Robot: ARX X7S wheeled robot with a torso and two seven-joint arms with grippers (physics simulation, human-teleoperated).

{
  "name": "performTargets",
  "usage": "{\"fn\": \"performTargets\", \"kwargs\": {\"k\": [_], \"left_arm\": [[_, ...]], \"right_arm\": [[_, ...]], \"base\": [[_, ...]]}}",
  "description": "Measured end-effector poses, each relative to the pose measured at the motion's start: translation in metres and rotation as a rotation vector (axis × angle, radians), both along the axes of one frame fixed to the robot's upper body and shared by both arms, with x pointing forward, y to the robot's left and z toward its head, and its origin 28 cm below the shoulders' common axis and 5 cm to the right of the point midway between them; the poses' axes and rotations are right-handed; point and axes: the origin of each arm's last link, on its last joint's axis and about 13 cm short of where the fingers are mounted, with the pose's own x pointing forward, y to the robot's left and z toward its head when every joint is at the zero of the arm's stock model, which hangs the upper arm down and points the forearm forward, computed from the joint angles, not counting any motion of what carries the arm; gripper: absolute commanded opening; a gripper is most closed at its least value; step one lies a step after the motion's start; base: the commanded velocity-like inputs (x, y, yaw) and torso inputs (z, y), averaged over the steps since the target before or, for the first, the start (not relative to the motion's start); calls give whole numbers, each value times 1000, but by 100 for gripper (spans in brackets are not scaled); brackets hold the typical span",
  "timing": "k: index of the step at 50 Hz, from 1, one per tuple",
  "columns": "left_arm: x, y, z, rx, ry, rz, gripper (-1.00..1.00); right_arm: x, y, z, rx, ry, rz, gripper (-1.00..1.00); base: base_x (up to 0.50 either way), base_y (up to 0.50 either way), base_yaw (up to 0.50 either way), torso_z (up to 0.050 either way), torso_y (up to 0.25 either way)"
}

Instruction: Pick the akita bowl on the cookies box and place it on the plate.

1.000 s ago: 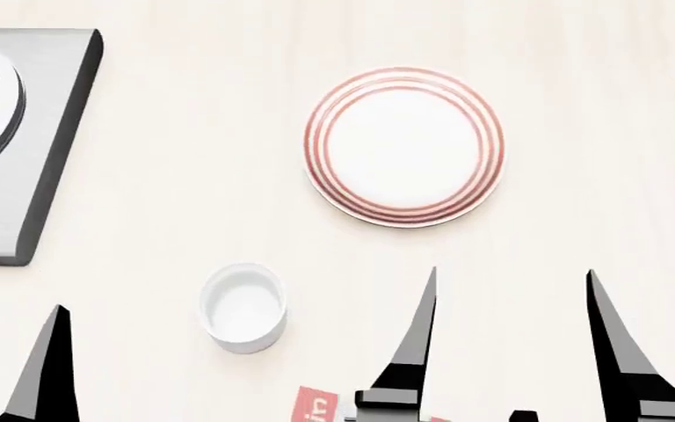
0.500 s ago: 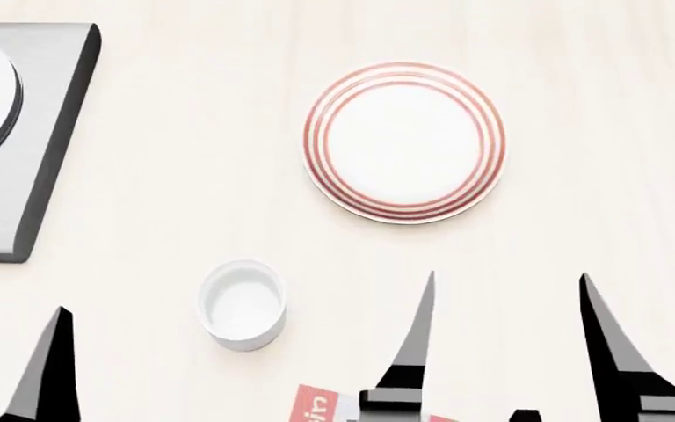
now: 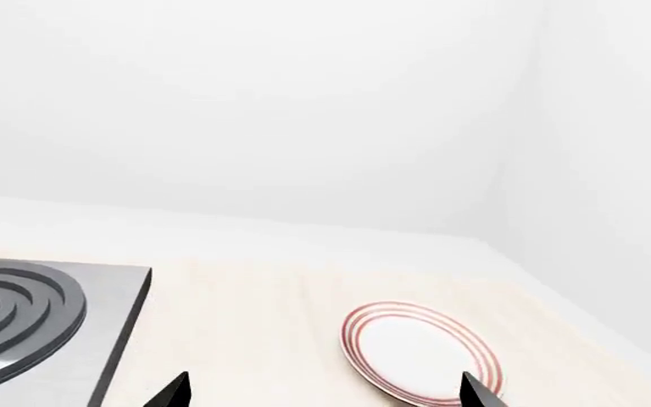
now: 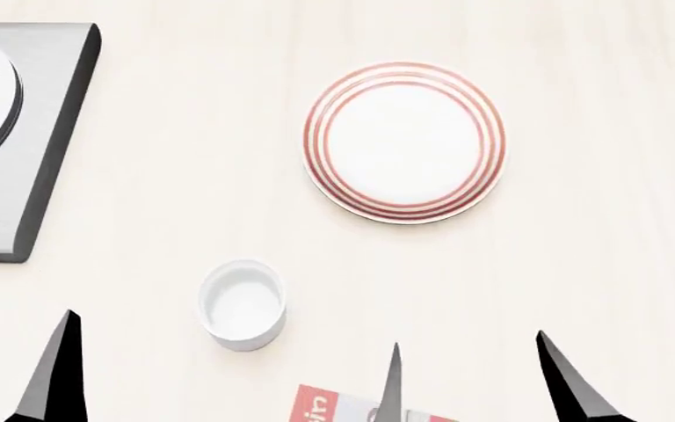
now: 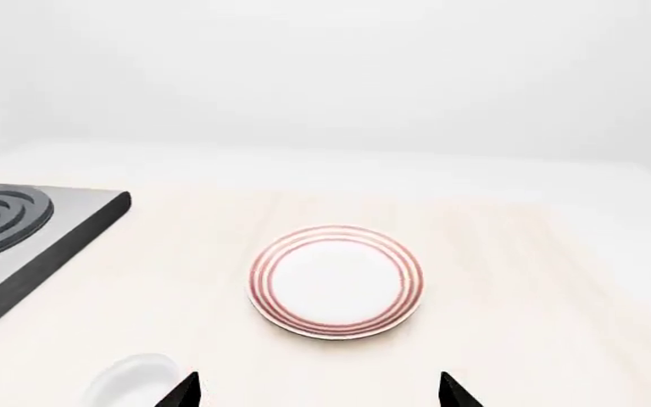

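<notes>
The plate (image 4: pixel 404 142), white with red rings, lies empty at the table's middle; it also shows in the left wrist view (image 3: pixel 422 352) and the right wrist view (image 5: pixel 337 281). A red and white corner of the cookies box (image 4: pixel 323 404) pokes in at the head view's bottom edge. The akita bowl is out of view. My right gripper (image 4: pixel 467 341) (image 5: pixel 319 375) is open and empty, on the near side of the plate, its left finger over the box corner. My left gripper (image 3: pixel 325 377) is open and empty too; only one of its fingers (image 4: pixel 59 369) shows in the head view.
A small plain white cup (image 4: pixel 243 303) (image 5: pixel 133 377) stands near-left of the plate, between the two grippers. A grey stove slab (image 4: pixel 21 141) (image 3: pixel 43 314) (image 5: pixel 31 225) with dark coil rings fills the left side. Pale walls rise behind the table.
My right gripper has pulled back toward the near edge, so less of its fingers shows in the head view. The left finger shifted slightly. Plate and cup stayed put.
</notes>
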Motion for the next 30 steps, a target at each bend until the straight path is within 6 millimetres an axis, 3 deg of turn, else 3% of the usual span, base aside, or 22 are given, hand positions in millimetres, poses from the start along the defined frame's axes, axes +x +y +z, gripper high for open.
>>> {"fn": "performTargets", "kwargs": {"k": [30], "left_arm": [[-1, -1, -2, 0, 2, -8, 100]], "right_arm": [[-35, -3, 7, -67, 221, 33, 100]], "base": [[0, 0, 0, 0, 0]]}}
